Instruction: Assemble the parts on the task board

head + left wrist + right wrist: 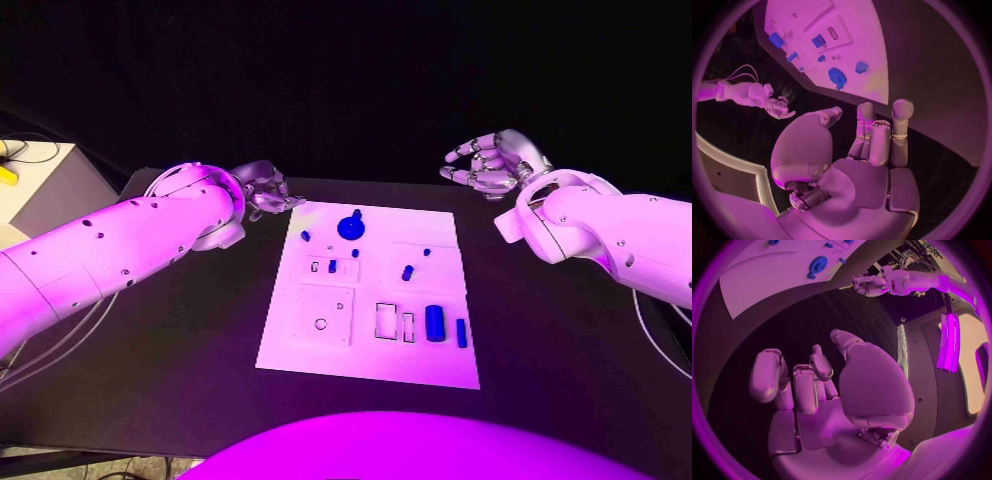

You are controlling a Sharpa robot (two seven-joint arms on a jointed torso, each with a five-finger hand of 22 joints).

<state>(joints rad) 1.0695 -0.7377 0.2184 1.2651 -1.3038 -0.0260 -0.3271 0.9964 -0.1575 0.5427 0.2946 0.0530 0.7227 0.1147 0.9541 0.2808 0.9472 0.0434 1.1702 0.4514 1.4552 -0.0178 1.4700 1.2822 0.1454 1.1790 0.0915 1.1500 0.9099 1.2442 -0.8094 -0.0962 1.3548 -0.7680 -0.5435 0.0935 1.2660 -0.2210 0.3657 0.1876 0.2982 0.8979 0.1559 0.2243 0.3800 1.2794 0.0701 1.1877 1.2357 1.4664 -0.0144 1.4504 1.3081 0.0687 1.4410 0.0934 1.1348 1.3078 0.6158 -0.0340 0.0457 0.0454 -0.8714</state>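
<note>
1. Left wrist view: fingers (879,135) of my left hand (848,155) stand apart w/ nothing between them, palm facing the table (942,100) short of the task board (861,60)
2. Right hand (490,165) likewise holds nothing, fingers loosely curled and apart, hanging off the board's far right corner; its wrist cam shows the board with blue parts past the fingertips
3. Both hands flank the board's far edge w/o touching it, so I judge assembly not yet begun
4. Parts sit on the board: round blue knob piece (351,227) near the far edge, closer to left hand than right, small pegs (408,271) mid-board, longer blue block (434,323) and thin bar (462,333) near the front by the rectangular slots (387,321)
5. Probably laid out loose beside their sockets so each is a short move to its seat
</note>
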